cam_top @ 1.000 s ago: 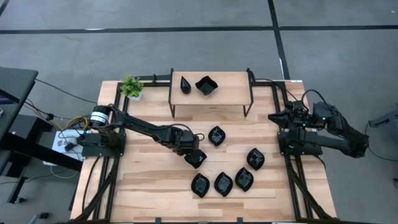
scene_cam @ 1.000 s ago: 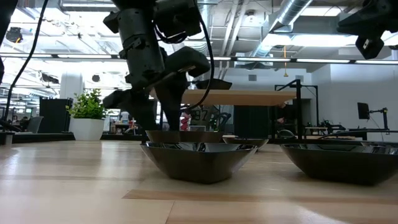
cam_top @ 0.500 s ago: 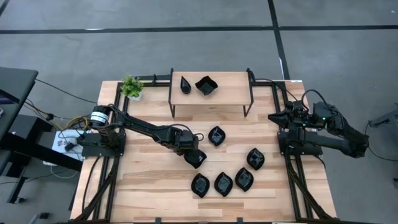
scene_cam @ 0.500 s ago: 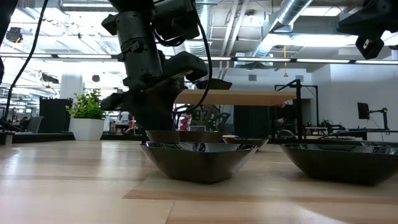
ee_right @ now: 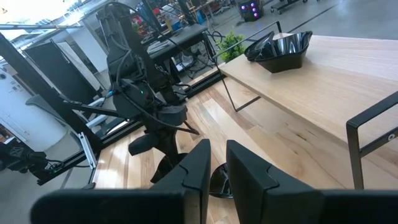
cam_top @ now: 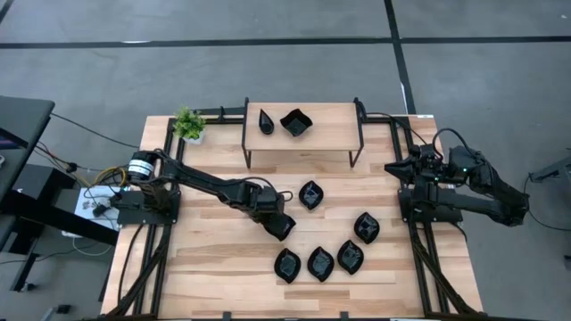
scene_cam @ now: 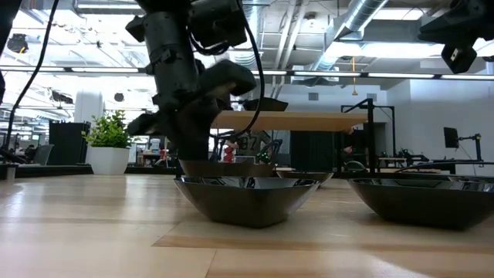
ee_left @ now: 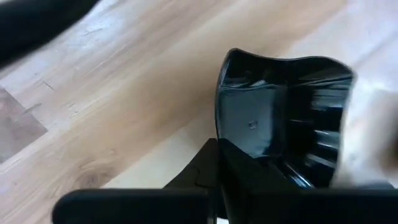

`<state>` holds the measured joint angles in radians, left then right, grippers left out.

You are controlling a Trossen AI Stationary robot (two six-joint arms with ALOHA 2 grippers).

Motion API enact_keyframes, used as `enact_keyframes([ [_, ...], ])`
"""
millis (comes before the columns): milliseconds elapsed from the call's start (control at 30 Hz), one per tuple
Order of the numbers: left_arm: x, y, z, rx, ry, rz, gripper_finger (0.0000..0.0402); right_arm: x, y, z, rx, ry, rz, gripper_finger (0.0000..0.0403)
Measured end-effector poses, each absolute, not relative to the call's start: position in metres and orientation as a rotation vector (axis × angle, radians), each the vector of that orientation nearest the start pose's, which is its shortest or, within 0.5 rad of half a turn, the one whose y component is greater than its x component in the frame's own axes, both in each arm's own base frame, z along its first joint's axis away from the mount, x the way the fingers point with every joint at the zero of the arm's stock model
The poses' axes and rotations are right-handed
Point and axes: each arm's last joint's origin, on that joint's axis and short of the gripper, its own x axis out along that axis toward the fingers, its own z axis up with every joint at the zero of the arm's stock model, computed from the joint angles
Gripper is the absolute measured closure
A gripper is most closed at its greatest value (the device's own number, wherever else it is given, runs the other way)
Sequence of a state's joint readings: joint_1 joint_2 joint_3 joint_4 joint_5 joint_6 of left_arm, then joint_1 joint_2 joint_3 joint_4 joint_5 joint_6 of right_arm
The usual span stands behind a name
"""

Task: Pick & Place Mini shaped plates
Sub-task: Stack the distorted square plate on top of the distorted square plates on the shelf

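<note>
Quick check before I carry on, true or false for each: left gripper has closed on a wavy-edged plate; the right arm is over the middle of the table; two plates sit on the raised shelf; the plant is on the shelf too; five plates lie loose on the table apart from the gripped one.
1. The left gripper is shut on the wavy-edged plate. True.
2. The right gripper is over mid-table. False: it waits at the right edge.
3. Two plates sit on the shelf. True.
4. The plant is on the shelf. False: it stands on the table, left of it.
5. Five loose plates lie on the table. True.
</note>
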<state>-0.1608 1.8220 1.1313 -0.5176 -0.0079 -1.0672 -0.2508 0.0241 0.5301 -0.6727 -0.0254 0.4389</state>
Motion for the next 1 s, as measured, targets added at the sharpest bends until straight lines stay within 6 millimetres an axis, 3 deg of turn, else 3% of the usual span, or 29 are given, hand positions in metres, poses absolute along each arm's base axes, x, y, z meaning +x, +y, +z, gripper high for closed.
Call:
enact_keyframes([
  [133,0.337,-0.056,0.183,-0.804,1.116,0.406,0.0395,0.036,-0.008,0.265,0.459,0.114,-0.257,0.0355],
  [400,0.304,-0.056,0.269,-0.542,0.869,0.072,0.0396,0.036,-0.008,0.265,0.457,0.114,-0.257,0.0355],
  [633,0.284,-0.048,0.319,-0.464,0.557,0.146,0.0397,0.036,-0.008,0.265,0.456,0.114,-0.256,0.0355],
  [767,0.282,-0.023,0.345,-0.405,0.329,0.234,0.0397,0.036,-0.008,0.265,0.455,0.113,-0.257,0.0355],
  [1000,0.282,0.052,0.393,-0.365,0.074,0.398,0.0398,0.036,-0.008,0.268,0.452,0.089,-0.252,0.0355],
])
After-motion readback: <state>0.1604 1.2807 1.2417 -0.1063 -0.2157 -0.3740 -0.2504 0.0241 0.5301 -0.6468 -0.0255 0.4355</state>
